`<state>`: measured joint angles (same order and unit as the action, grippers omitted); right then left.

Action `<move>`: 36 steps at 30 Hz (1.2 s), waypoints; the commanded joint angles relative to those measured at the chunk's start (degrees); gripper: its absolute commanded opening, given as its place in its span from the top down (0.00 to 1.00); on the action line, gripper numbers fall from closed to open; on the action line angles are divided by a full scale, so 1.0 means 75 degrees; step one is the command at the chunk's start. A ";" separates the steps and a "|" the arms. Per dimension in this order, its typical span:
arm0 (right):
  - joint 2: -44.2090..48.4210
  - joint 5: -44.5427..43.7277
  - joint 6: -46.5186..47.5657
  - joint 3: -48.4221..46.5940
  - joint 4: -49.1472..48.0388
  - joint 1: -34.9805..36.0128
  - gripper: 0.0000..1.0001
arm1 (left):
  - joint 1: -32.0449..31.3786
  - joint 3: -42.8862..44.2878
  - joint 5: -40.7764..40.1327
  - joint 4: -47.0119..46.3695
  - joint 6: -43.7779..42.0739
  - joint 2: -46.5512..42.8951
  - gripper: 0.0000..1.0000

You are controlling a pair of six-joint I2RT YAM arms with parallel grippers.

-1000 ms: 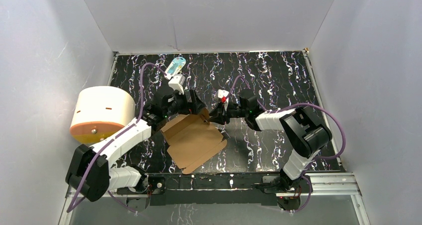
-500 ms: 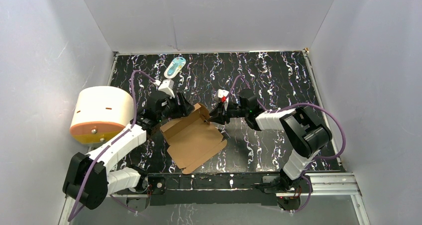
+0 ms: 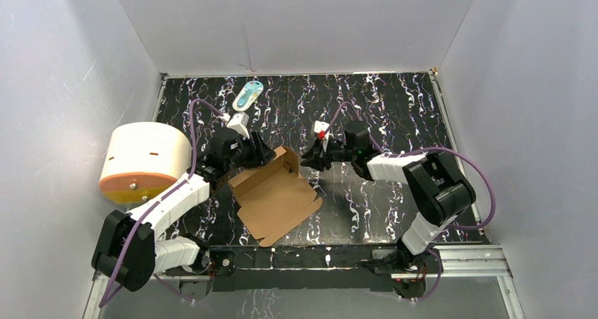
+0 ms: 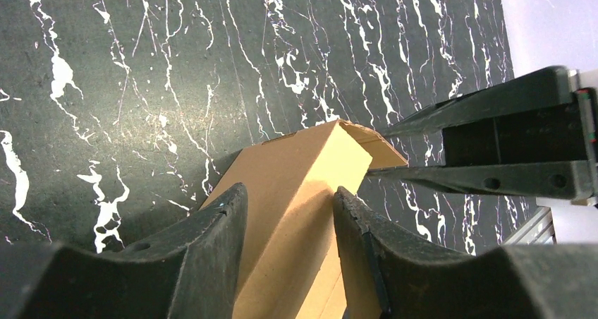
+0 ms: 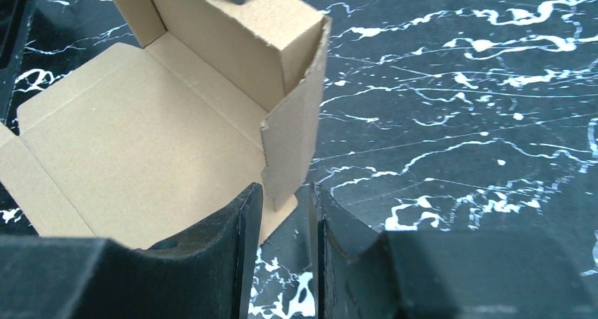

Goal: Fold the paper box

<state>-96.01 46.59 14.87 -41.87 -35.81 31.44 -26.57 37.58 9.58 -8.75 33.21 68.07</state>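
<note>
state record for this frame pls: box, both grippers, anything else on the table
paper box: partly folded; base flat on the table, far wall raised
left gripper: fingers astride the far wall; grip unclear
right gripper: fingers just to the right of the side flap, clear of it; empty
white-and-orange cylinder: left edge, apart from the box
teal-white packet: far edge, untouched
fold status: unfinished; near flaps lie flat
</note>
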 commanded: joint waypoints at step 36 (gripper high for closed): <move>-0.1214 -0.0131 -0.1064 -0.0829 -0.1901 0.0653 0.51 | 0.0021 -0.0469 0.0929 -0.0719 0.0384 0.0427 0.58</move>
<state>-104.07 46.59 8.95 -45.95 -43.77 35.55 -26.39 35.68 14.04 -14.52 35.68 70.08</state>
